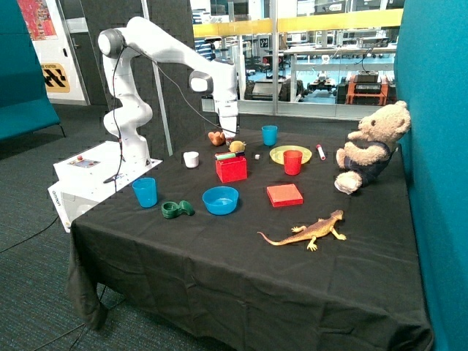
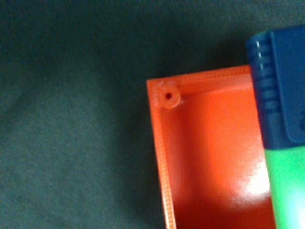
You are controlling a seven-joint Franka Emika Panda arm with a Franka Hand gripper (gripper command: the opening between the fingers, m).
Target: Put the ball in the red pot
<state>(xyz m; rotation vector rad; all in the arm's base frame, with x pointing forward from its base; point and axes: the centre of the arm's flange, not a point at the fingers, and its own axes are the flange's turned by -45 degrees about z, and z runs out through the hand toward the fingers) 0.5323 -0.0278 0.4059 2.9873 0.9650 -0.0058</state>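
Observation:
The red pot (image 1: 232, 170) is a square box near the middle of the black table. A green marker with a blue cap (image 1: 225, 156) lies across its rim. In the wrist view, one inner corner of the red pot (image 2: 205, 157) and the marker (image 2: 281, 143) fill most of the right half of the picture. The small yellowish ball (image 1: 236, 146) is just behind the pot, close under the tip of my gripper (image 1: 229, 136). I cannot tell whether the gripper touches or holds the ball. The ball does not appear in the wrist view.
A brown-orange lumpy toy (image 1: 215, 137) and a white cup (image 1: 191, 159) lie beside the gripper. Blue cups (image 1: 145, 191) (image 1: 270, 134), a blue bowl (image 1: 220, 199), a red cup (image 1: 292, 161) in front of a yellow plate (image 1: 278, 155), a flat red block (image 1: 284, 194), a teddy bear (image 1: 369, 146) and a toy lizard (image 1: 311, 232) surround the pot.

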